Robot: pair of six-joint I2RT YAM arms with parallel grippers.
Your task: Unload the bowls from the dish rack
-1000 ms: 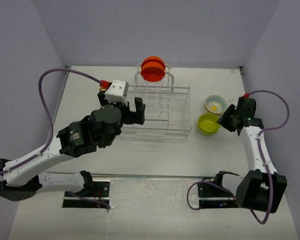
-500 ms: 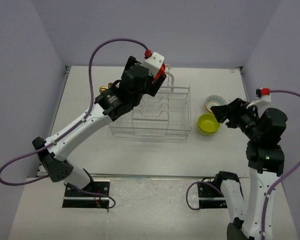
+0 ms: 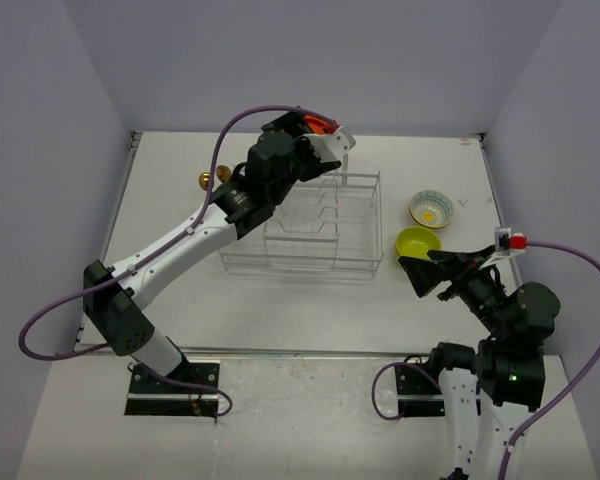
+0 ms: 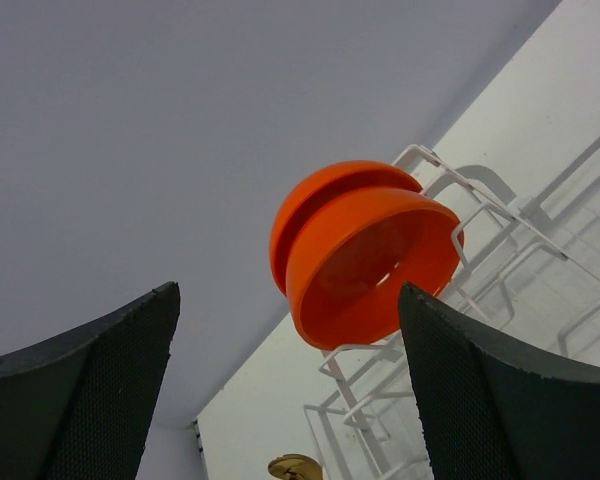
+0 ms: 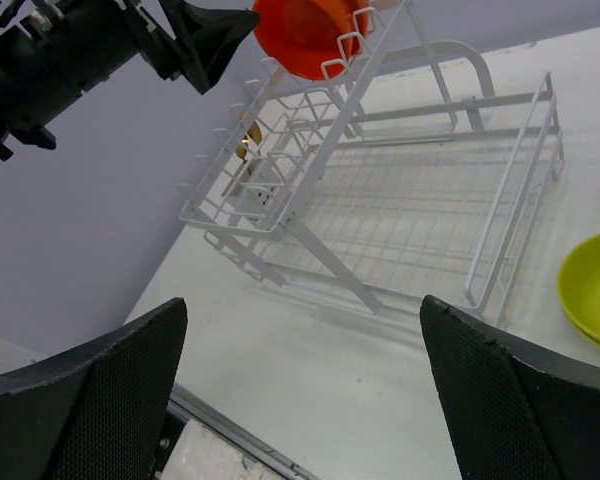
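Top external view: white dish rack (image 3: 320, 225) mid-worktop (image 3: 280, 310). Two bowls already out: lime-green bowl (image 3: 417, 241) and pale patterned bowl (image 3: 432, 209) sit on worktop right of rack. Judged left to unload: two orange-red bowls (image 4: 365, 250), propped on edge one behind other at rack's far end. Left jaws spread wide, empty; left wrist view frames orange pair ahead between them, untouched. Right jaws gaping, empty, near green bowl, not touching.
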